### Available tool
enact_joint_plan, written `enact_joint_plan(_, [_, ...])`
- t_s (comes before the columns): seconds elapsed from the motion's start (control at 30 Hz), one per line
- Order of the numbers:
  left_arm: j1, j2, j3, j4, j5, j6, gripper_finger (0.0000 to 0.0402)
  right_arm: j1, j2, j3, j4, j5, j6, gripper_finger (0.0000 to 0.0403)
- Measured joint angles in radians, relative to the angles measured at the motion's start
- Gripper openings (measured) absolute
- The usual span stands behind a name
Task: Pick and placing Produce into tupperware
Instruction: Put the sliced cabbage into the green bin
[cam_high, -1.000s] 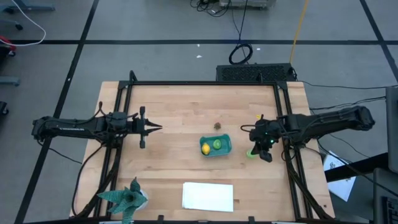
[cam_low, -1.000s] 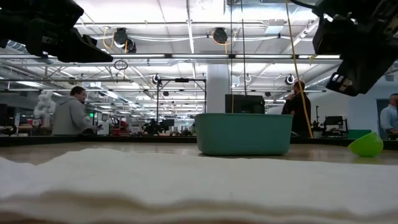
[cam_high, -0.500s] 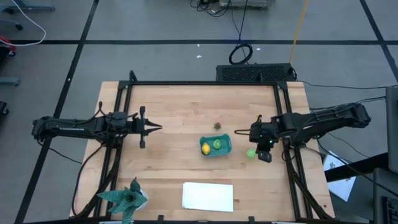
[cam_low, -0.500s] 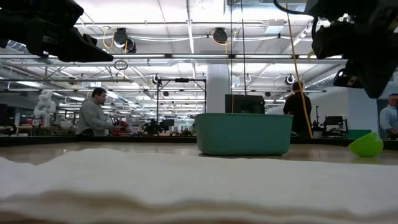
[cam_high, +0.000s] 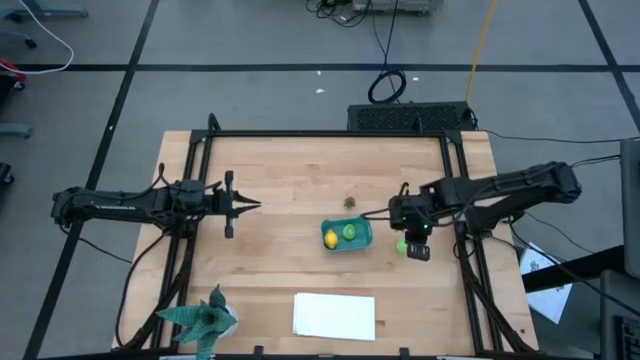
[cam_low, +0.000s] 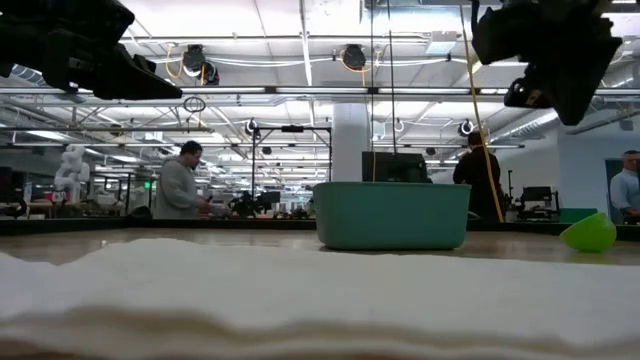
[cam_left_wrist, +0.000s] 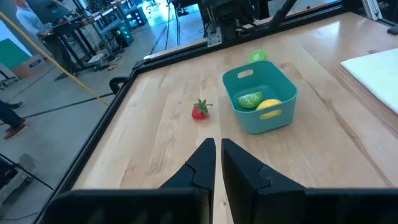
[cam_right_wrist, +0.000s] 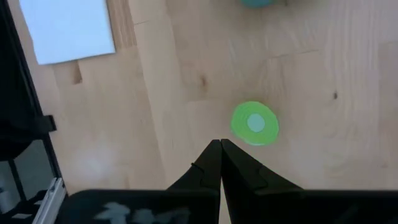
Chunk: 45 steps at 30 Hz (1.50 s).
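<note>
The teal tupperware tub (cam_high: 346, 235) stands on the table, seen also as the tub (cam_left_wrist: 259, 99) in the left wrist view. Inside it lie a yellow lemon piece (cam_left_wrist: 268, 104) and a green piece (cam_left_wrist: 250, 99). A small red strawberry-like piece (cam_left_wrist: 199, 110) lies on the wood on the tub's far side. A bright green round piece (cam_right_wrist: 255, 124) rests flat on the table to the tub's right. My right gripper (cam_high: 398, 218) hovers shut above that piece, touching nothing. My left gripper (cam_high: 250, 206) waits shut over the table's left part.
A flat white sheet (cam_high: 335, 315) lies near the table's near edge, filling the low view's foreground. A green spiky paper figure (cam_high: 200, 318) sits at the near left corner. Bare wood lies between the left gripper and the tub. People stand in the room behind.
My right gripper has turned, staying near the bright green round piece, rising a little. The green piece has stayed where it lay on the table. A person in the background has walked to the right.
</note>
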Motion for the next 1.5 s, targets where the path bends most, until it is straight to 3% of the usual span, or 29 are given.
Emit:
enact_joint_plan(0.63, [0.0, 0.0, 0.0, -0.001, 0.0, -0.002, 0.0031, -0.002, 0.056, 0.031, -0.032, 0.021, 0.001, 0.0008])
enact_joint_plan(0.77, [0.0, 0.0, 0.0, -0.002, 0.0, -0.002, 0.0031, -0.001, 0.056, 0.031, -0.03, 0.021, 0.006, 0.005])
enact_joint_plan(1.2, [0.0, 0.0, 0.0, -0.003, 0.0, -0.003, 0.0031, -0.001, 0.056, 0.029, 0.03, 0.027, 0.011, 0.0264])
enact_joint_plan(1.33, [0.0, 0.0, 0.0, -0.003, 0.0, -0.004, 0.0031, -0.001, 0.056, -0.011, 0.049, 0.044, 0.024, 0.0295])
enact_joint_plan(1.5, [0.0, 0.0, 0.0, -0.004, 0.0, -0.007, 0.0031, -0.001, 0.057, -0.092, 0.1, 0.044, 0.043, 0.0299])
